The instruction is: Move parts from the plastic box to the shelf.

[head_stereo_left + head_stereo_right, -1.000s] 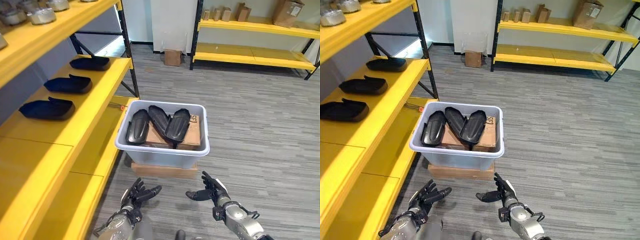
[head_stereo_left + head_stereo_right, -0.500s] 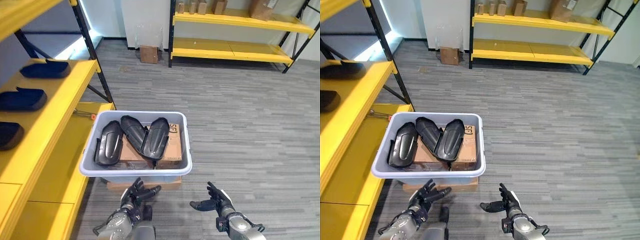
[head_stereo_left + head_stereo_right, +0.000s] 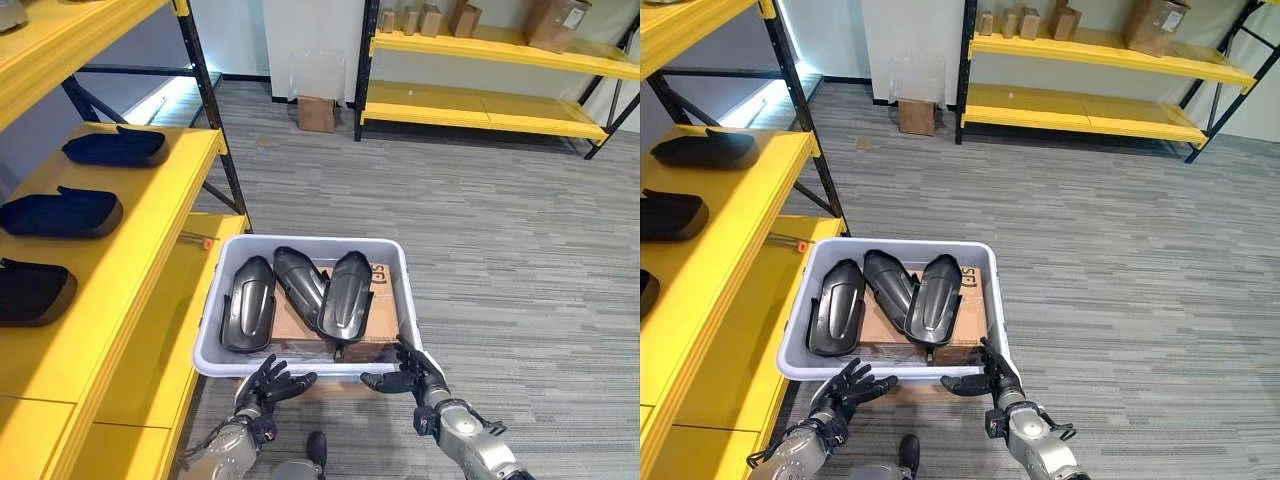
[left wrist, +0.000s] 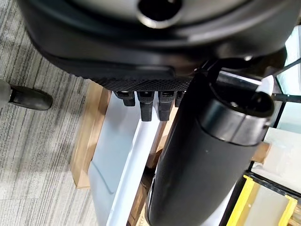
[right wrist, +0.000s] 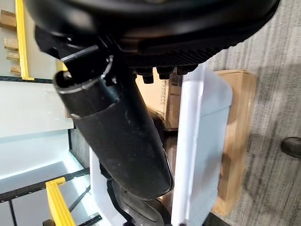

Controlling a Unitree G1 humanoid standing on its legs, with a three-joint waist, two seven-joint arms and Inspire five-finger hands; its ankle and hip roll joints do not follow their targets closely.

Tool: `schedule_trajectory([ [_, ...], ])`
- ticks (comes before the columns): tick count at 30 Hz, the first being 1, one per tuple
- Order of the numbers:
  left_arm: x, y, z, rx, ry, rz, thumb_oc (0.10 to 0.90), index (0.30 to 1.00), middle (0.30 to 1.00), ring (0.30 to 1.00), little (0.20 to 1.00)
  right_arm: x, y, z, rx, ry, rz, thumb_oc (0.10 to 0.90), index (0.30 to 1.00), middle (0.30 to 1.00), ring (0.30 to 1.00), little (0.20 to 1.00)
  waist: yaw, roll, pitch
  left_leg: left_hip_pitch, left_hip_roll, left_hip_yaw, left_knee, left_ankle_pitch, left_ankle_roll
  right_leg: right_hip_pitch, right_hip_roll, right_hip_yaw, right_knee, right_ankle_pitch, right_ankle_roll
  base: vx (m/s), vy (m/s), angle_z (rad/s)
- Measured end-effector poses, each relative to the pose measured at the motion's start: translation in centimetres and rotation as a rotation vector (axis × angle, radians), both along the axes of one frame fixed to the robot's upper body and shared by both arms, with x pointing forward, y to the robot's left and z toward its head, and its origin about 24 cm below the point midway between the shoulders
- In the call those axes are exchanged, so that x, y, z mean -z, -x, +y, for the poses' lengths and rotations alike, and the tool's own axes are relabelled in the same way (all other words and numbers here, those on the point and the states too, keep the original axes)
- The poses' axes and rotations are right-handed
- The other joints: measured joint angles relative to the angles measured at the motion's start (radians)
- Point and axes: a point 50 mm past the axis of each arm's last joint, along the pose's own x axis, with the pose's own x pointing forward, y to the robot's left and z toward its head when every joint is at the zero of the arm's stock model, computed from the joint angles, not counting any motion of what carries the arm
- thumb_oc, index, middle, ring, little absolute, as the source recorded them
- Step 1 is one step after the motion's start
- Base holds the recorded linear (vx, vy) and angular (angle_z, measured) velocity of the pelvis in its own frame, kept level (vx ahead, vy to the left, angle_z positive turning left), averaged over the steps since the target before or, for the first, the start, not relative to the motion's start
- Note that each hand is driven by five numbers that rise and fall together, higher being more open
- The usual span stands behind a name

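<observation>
Three dark parts lie side by side in the box (image 3: pixel 405 300), resting on cardboard (image 3: pixel 300 322): a left part (image 3: pixel 247 303), a middle part (image 3: pixel 301 284) and a right part (image 3: pixel 346 297), each long and shell-shaped, their ends pointing near and far. The box is pale grey plastic and sits on a low wooden block (image 3: pixel 930 384) on the grey floor, just right of the shelf (image 3: pixel 150 230). Three more dark parts already rest on the yellow shelf to the left: a far one (image 3: pixel 115 147), one in the middle (image 3: pixel 60 211) and a near one (image 3: pixel 33 291), well apart from each other.

The left hand (image 3: pixel 268 384) hangs at the box's near rim, towards its left corner, fingers spread and relaxed, holding nothing. The right hand (image 3: pixel 410 371) is at the near right corner of the box, fingers likewise loose and empty, thumb pointing left along the rim. Whether either hand actually touches the rim is hard to tell; in the wrist views the fingertips (image 4: pixel 146 104) seem to sit just short of the box wall.

Across the room, on the far right, a second yellow rack (image 3: pixel 480 50) carries small cartons, and a small carton (image 3: pixel 317 113) stands on the floor beside it.
</observation>
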Motion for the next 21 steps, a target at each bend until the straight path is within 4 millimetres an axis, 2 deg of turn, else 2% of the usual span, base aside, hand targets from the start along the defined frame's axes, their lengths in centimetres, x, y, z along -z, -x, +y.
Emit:
schedule_trajectory([
  [2,-0.1,-0.1,-0.1,0.009,-0.004,-0.004,0.9,1.0,1.0,1.0,1.0,0.1,0.1,0.0,-0.003,-0.001,0.006,0.9,1.0,1.0,1.0,1.0,0.0,0.012,0.007,0.015,-0.015,0.003,0.001,0.002,0.041,-0.035,-0.016,0.006,0.073,0.069,0.005,0.08,0.138,-0.02],
  [3,-0.2,-0.2,-0.2,0.014,-0.003,-0.008,0.9,1.0,1.0,1.0,1.0,0.1,0.1,0.0,-0.003,0.0,0.007,0.9,1.0,1.0,1.0,1.0,-0.002,0.028,0.013,0.031,-0.014,0.0,-0.008,0.006,0.047,-0.049,-0.017,0.006,0.104,0.112,0.004,0.1,0.07,0.0],
  [4,-0.3,-0.2,-0.2,0.016,-0.002,-0.014,0.9,1.0,1.0,1.0,1.0,0.1,0.2,0.0,-0.004,0.001,0.008,0.9,1.0,1.0,1.0,1.0,-0.004,0.037,0.018,0.044,-0.014,-0.002,-0.018,0.008,0.051,-0.059,-0.022,0.003,0.122,0.096,0.014,0.08,0.02,0.03],
  [5,-0.5,-0.3,-0.3,0.018,0.001,-0.023,0.9,1.0,1.0,1.0,1.0,0.2,0.3,-0.1,-0.003,0.002,0.016,0.9,1.0,1.0,1.0,1.0,-0.004,0.049,0.022,0.062,-0.014,-0.007,-0.034,0.011,0.053,-0.064,-0.029,-0.023,0.122,0.041,0.015,0.05,-0.006,0.02],
  [7,-0.8,-0.6,-0.1,0.022,-0.009,-0.038,0.9,1.0,1.0,1.0,1.0,0.3,0.4,0.1,-0.008,-0.004,0.02,0.9,1.0,1.0,1.0,1.0,-0.003,0.063,0.021,0.072,-0.011,-0.021,-0.051,0.014,0.052,-0.062,0.001,-0.06,-0.023,-0.058,0.009,0.05,-0.083,0.07],
  [8,-0.9,-0.9,0.0,0.026,-0.015,-0.047,0.9,1.0,1.0,1.0,1.0,0.3,0.4,0.2,-0.009,-0.007,0.018,0.9,1.0,1.0,1.0,1.0,-0.007,0.058,0.021,0.068,-0.012,-0.021,-0.051,0.015,0.049,-0.065,0.017,-0.071,-0.106,-0.069,0.011,0.09,-0.158,0.07],
  [9,-1.0,-1.1,0.0,0.025,-0.015,-0.051,0.9,1.0,1.0,1.0,1.0,0.2,0.3,0.3,-0.016,-0.003,0.017,0.9,1.0,1.0,1.0,1.0,0.006,0.049,0.018,0.067,-0.014,0.004,-0.074,0.025,0.032,-0.038,0.02,-0.173,-0.399,-0.052,0.02,0.06,-0.097,-0.04],
  [10,-0.9,-1.0,0.1,0.016,-0.017,-0.046,0.9,1.0,1.0,1.0,1.0,0.0,0.0,0.5,-0.022,-0.008,0.006,0.9,1.0,1.0,1.0,1.0,0.002,0.043,0.019,0.066,-0.021,0.007,-0.083,0.028,0.028,-0.037,0.031,-0.158,-0.522,-0.014,0.026,0.06,-0.086,-0.07],
  [11,-0.7,-0.9,0.1,0.009,-0.015,-0.039,0.9,1.0,1.0,1.0,1.0,0.0,0.0,0.5,-0.02,-0.009,0.006,0.9,1.0,1.0,1.0,1.0,-0.006,0.042,0.019,0.069,-0.023,0.004,-0.089,0.03,0.025,-0.035,0.041,-0.128,-0.58,0.011,0.03,0.04,-0.056,0.01],
  [13,-0.7,-0.9,0.1,0.011,-0.013,-0.037,0.9,1.0,1.0,1.0,1.0,0.2,0.3,0.5,-0.02,-0.007,0.017,0.9,1.0,1.0,1.0,1.0,-0.009,0.035,0.018,0.082,-0.026,-0.003,-0.092,0.031,0.023,-0.039,0.047,-0.099,-0.562,0.047,0.025,0.11,-0.112,0.21],
  [14,-0.5,-0.5,0.2,0.0,-0.012,-0.028,0.9,1.0,1.0,1.0,1.0,0.5,0.7,0.5,-0.023,-0.007,0.029,0.9,1.0,1.0,1.0,1.0,-0.009,0.021,0.012,0.102,-0.03,-0.017,-0.115,0.035,0.017,-0.01,0.05,-0.083,-0.573,0.069,0.026,0.11,-0.101,0.27],
  [18,-0.3,0.3,0.9,-0.028,-0.017,-0.021,0.9,1.0,1.0,1.0,1.0,0.5,0.8,0.5,-0.022,-0.009,0.031,0.9,1.0,1.0,1.0,1.0,0.005,-0.009,-0.005,0.12,-0.035,-0.028,-0.146,0.047,0.002,0.081,0.043,-0.123,-0.64,0.109,0.021,0.1,-0.09,0.12],
  [19,-0.4,0.8,1.4,-0.045,-0.025,-0.023,0.9,1.0,1.0,1.0,1.0,0.5,0.7,0.6,-0.022,-0.013,0.029,0.9,1.0,1.0,1.0,1.0,0.005,-0.023,-0.014,0.12,-0.036,-0.03,-0.146,0.049,-0.018,0.139,0.043,-0.131,-0.678,0.142,0.02,0.08,-0.109,0.05],
  [21,-0.4,0.9,1.7,-0.065,-0.031,-0.021,0.9,1.0,1.0,1.0,1.0,0.5,0.7,0.3,-0.015,-0.002,0.028,0.9,1.0,1.0,1.0,1.0,0.002,-0.022,-0.016,0.117,-0.028,-0.041,-0.146,0.059,-0.032,0.167,0.053,-0.147,-0.705,0.142,0.036,0.07,-0.101,0.11],
])
